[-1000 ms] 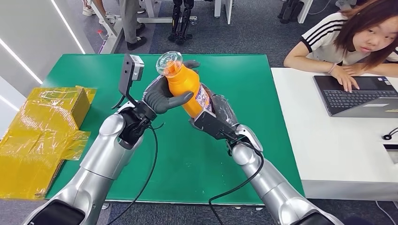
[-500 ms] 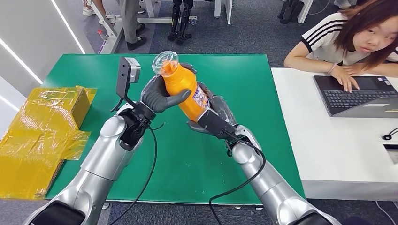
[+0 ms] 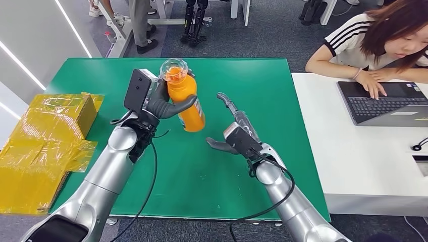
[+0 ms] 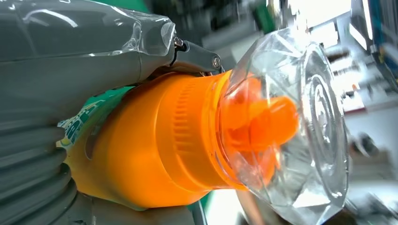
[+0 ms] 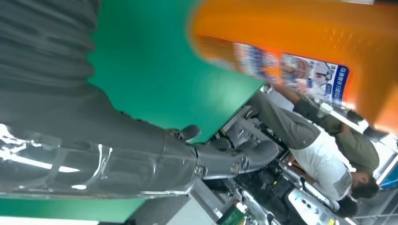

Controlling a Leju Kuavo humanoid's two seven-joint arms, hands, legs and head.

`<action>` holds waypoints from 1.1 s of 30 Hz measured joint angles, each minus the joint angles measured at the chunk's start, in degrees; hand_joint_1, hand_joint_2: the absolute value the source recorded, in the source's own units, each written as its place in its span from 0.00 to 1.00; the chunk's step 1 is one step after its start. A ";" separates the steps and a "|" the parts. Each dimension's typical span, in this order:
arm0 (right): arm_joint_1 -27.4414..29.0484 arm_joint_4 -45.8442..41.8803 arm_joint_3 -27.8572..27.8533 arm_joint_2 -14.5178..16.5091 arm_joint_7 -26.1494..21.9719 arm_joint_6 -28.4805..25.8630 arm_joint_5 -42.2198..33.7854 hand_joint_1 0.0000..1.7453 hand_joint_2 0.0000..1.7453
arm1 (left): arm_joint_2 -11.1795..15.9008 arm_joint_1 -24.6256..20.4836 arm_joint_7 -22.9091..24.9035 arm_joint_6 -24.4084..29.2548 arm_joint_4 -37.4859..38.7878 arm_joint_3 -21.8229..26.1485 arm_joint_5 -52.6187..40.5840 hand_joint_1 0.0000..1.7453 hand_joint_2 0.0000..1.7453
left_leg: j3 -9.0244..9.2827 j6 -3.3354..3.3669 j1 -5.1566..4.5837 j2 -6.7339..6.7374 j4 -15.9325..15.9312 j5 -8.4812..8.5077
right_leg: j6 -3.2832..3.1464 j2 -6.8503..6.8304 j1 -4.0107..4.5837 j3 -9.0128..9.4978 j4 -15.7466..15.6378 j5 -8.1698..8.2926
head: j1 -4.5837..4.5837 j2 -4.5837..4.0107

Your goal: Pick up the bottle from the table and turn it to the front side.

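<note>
An orange bottle point(image 3: 184, 98) with a clear faceted cap point(image 3: 173, 69) is held above the green table point(image 3: 262, 85), nearly upright with its cap toward the far side. My left hand point(image 3: 160, 104) grips its upper body, thumb across the front. The left wrist view shows the orange neck point(image 4: 187, 140) and clear cap point(image 4: 300, 126) close up. My right hand point(image 3: 236, 132) is open to the right of the bottle, fingers spread, apart from it. In the right wrist view the bottle point(image 5: 300, 42) with its blue-and-white label point(image 5: 291, 68) hangs beyond my right hand's fingers point(image 5: 220, 161).
A yellow wrapped box point(image 3: 45, 141) lies on the table's left end. A white desk point(image 3: 363, 161) with a laptop point(image 3: 383, 103) adjoins the right side, where a person point(image 3: 383, 40) sits. People's legs point(image 3: 139, 22) stand beyond the far edge.
My right hand has let go of the bottle's base and drawn back to the right, open. My left hand has carried the bottle leftward and tilted it more upright.
</note>
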 joint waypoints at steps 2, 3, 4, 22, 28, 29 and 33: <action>3.40 -4.07 -0.20 -1.47 -0.62 0.01 -0.35 0.00 1.00 | 0.63 -0.62 -0.54 4.49 0.77 0.09 -7.31 1.00 1.00 | -0.02 0.00 0.00 0.00 0.00 0.00 | 0.00 0.01 0.00 -0.01 -0.01 0.00 | 0.00 -0.01; 5.22 -6.41 -0.27 -2.32 -0.90 -0.01 -0.62 0.00 1.00 | 0.95 -1.04 -0.65 7.04 1.13 0.09 -11.69 1.00 1.00 | -0.03 0.00 0.00 0.00 0.00 -0.01 | 0.01 0.00 0.00 -0.02 -0.01 -0.01 | -0.01 -0.01; 6.98 -8.82 -0.35 -3.27 -1.16 -0.02 -1.02 0.00 1.00 | 1.26 -1.48 -0.54 9.63 1.45 0.08 -16.27 1.00 1.00 | -0.05 0.00 0.00 0.00 0.00 -0.01 | 0.01 0.00 0.00 -0.03 -0.01 -0.01 | 0.00 0.00; 23.49 -33.62 -3.03 -14.44 -5.64 -5.51 -3.48 0.00 1.00 | 11.19 -4.73 12.19 28.23 2.18 -2.20 -73.43 1.00 1.00 | -0.04 -0.02 0.00 0.12 -0.07 -0.03 | -0.01 0.13 0.00 -0.06 0.00 -0.03 | -0.01 0.00; 31.65 -39.75 -6.24 -16.59 -8.87 -9.26 -2.67 0.00 1.00 | 18.99 -1.02 15.47 25.43 0.42 -1.91 -84.83 1.00 1.00 | -0.05 -0.05 0.01 0.18 -0.14 -0.05 | -0.03 0.18 0.00 -0.10 0.00 -0.06 | -0.01 -0.01; 32.89 -40.82 -6.92 -16.74 -9.28 -9.60 -2.81 0.00 1.00 | 20.64 -0.30 15.90 23.74 -0.33 -1.73 -85.60 1.00 1.00 | -0.04 -0.05 0.01 0.22 -0.16 -0.05 | -0.03 0.21 0.00 -0.11 0.00 -0.06 | 0.00 -0.01; 37.43 -45.02 -10.25 -17.07 -10.80 -9.64 -4.15 0.00 1.00 | 28.24 3.40 16.12 15.68 -4.19 -0.63 -85.26 1.00 1.00 | -0.01 -0.06 0.02 0.33 -0.20 -0.05 | -0.06 0.32 0.01 -0.16 0.00 -0.07 | -0.01 -0.01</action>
